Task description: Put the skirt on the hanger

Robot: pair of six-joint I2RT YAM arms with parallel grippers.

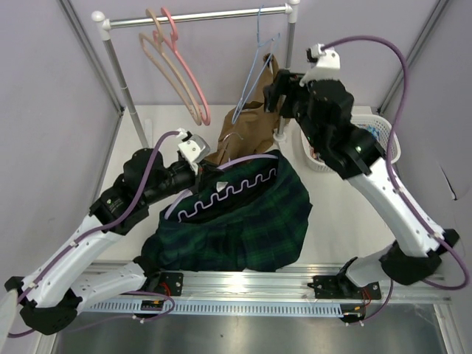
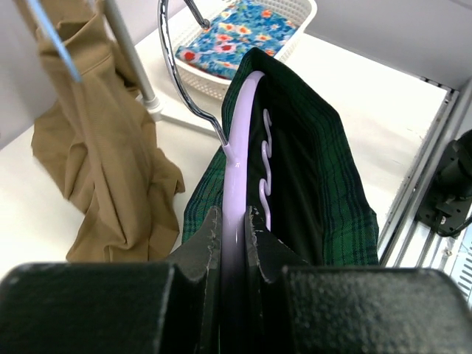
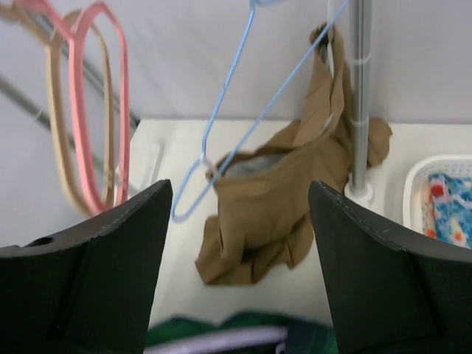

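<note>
Left gripper (image 2: 232,221) was clamped narrow on the hanger (image 1: 230,193), its bar running 8-to-2 o'clock at the waist of the skirt (image 1: 243,236) mid-table; right gripper (image 3: 240,199), fingers wide and empty, hung well apart at the hanger's 1 o'clock.

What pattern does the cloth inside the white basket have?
The cloth is blue floral; left wrist view.

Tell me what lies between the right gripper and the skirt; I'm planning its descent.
The crumpled tan garment lies between the right gripper and the skirt, as both the top and right wrist views show.
</note>
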